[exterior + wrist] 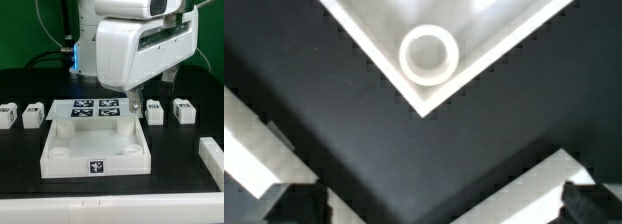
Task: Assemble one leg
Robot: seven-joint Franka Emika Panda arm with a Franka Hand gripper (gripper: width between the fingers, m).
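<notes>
Several white legs with marker tags stand in a row on the black table: two at the exterior view's left (10,114) (34,114) and two at its right (154,111) (183,109). My gripper (131,100) hangs over the table off the front right corner of the large white panel (60,160), mostly hidden by the arm. In the wrist view the gripper (438,205) is open and empty, its dark fingertips (287,205) wide apart. Beyond them lies a corner of the panel (375,25) with a round socket (429,52). No leg shows in the wrist view.
The marker board (95,110) lies flat behind the panel, under the arm. A white bar (212,160) lies at the exterior view's right front. White strips (251,150) cross the wrist view near the fingers; what they are I cannot tell.
</notes>
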